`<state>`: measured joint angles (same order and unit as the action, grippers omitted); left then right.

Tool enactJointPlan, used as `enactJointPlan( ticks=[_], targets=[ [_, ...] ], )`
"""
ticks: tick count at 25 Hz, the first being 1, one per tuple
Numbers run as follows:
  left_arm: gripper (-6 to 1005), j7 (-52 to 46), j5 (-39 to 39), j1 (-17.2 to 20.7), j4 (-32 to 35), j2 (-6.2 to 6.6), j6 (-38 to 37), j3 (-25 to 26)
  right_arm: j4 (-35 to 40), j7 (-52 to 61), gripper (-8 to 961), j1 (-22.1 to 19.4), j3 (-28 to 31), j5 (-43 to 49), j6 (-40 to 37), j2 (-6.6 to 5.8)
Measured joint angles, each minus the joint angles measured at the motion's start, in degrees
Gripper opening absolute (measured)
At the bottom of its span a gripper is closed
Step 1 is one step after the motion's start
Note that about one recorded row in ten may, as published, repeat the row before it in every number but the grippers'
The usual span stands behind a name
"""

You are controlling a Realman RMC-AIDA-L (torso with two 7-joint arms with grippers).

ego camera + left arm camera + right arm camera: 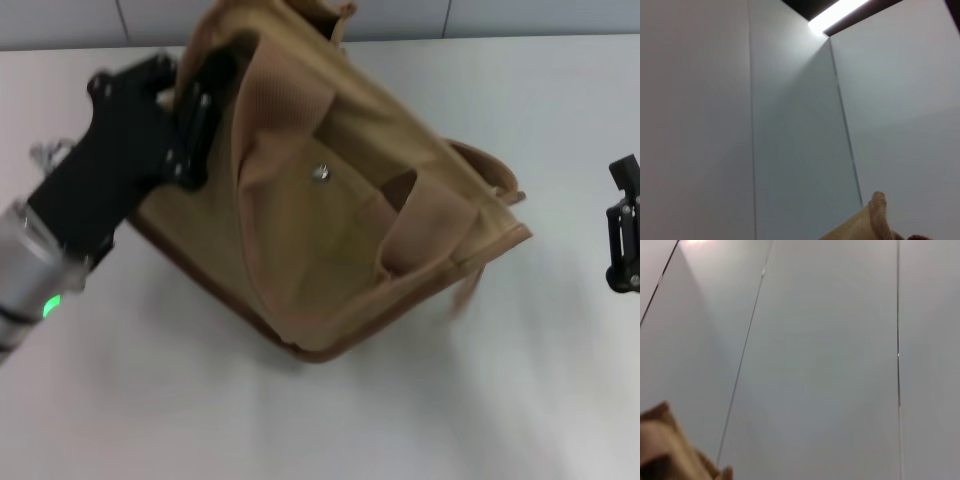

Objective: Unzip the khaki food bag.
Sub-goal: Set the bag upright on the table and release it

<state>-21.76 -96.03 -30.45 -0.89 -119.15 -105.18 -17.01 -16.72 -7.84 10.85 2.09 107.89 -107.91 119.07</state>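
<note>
The khaki food bag (340, 220) is held up tilted above the white table, its front pocket with the metal snap (320, 172) facing up and the wide handles (420, 235) flopped over it. My left gripper (195, 115) is at the bag's far left top edge and is shut on the fabric there; the zipper is hidden behind it. A bit of tan fabric also shows in the left wrist view (877, 220) and in the right wrist view (665, 450). My right gripper (624, 235) hangs apart from the bag at the right edge of the head view.
The white table (300, 420) runs all around the bag. A grey panelled wall (60, 20) stands along the table's far edge. Both wrist views show mostly that wall.
</note>
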Motion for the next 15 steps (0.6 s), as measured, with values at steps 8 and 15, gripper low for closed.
enactJointPlan(
  ticks=[8,15],
  targets=[
    [79,3.6,-0.2,8.0,-1.6,0.06,3.9,-4.9,6.7,16.9,367,4.3,-0.4,0.3,-0.5,0.05],
    [95,0.0,-0.4,12.4,2.2,0.63,5.1,-6.1,12.1,28.5,518,7.1,-2.7,0.6,-0.7,0.07]
  ],
)
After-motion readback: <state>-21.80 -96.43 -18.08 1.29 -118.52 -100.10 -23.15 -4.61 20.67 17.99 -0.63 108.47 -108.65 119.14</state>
